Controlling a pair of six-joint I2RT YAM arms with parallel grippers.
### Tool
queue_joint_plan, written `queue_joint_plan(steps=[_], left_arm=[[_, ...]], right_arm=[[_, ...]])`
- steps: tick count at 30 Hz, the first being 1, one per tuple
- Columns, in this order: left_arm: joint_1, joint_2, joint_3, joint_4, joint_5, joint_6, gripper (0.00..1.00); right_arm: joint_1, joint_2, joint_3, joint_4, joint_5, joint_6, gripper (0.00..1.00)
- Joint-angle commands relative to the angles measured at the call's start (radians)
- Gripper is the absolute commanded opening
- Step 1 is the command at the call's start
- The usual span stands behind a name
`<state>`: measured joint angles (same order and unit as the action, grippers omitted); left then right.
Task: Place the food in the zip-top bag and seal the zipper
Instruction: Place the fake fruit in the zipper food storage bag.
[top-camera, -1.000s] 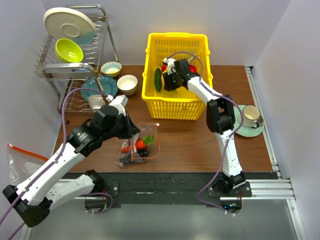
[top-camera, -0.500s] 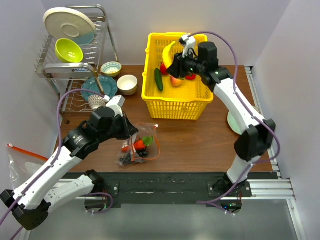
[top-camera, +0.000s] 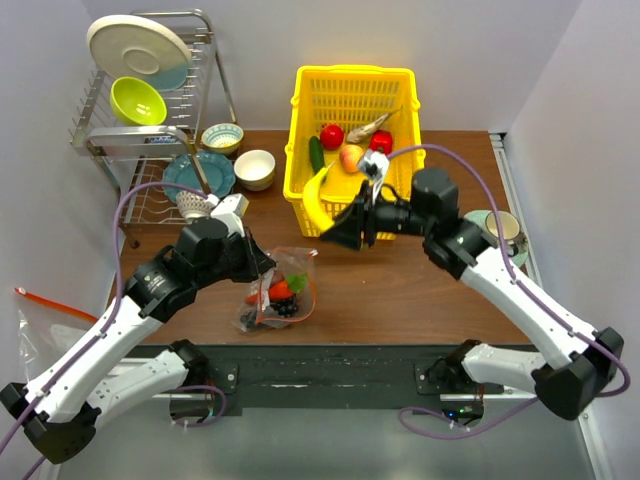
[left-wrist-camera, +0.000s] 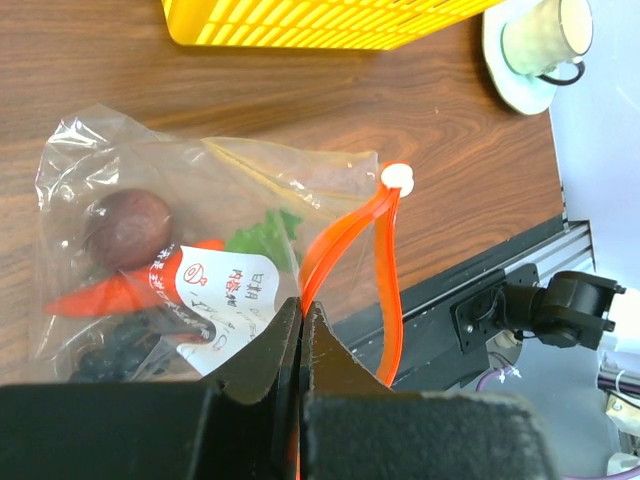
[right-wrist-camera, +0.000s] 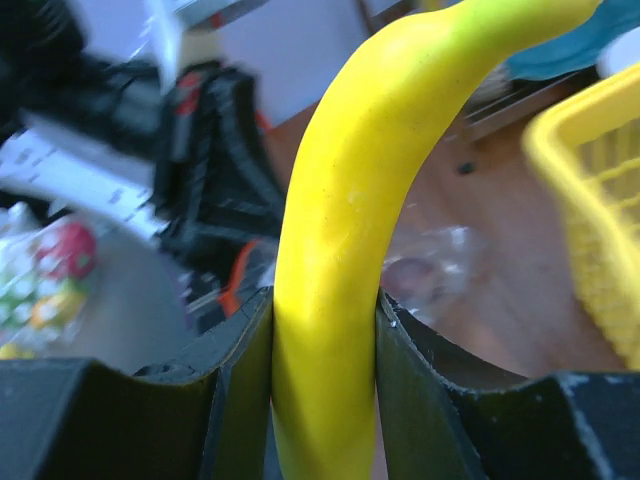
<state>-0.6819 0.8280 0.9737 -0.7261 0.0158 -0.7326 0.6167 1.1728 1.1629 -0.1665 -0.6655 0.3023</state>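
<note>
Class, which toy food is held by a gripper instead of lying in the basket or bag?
The curved yellow toy banana, clamped in the right gripper; the others lie in the yellow plastic basket or crinkly clear bag.

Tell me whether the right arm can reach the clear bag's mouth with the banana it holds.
Probably yes. The right fingers hold the yellow banana near the crinkly clear plastic bag, nothing between them. The left fingers pinch its red-orange zipper strip; the mouth looks only partly open.
</note>
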Motion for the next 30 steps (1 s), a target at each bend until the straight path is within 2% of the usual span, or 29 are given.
queue_joint_plan(steps=[1, 6, 13, 22, 30], left_arm=[[-0.001, -0.012, -0.01, 0.024, 0.01, 0.004, 0.0], [-0.002, -0.003, -0.006, 0.027, 0.009, -0.002, 0.0], [-0.001, -0.013, -0.01, 0.028, 0.013, -0.016, 0.0], [-0.002, -0.012, -0.009, 0.042, 0.03, -0.022, 0.0], [-0.002, -0.007, -0.021, 0.051, 0.047, -0.024, 0.0]], right_arm=[[0.093, -0.094, -0.166, 0.2, -0.033, 0.178, 0.15], [0.248, -0.124, -0.271, 0.278, 0.062, 0.23, 0.15], [0.388, -0.021, -0.263, 0.331, 0.167, 0.224, 0.18], [0.408, 0.114, -0.212, 0.292, 0.276, 0.167, 0.33], [0.41, 0.195, -0.118, 0.268, 0.314, 0.149, 0.35]])
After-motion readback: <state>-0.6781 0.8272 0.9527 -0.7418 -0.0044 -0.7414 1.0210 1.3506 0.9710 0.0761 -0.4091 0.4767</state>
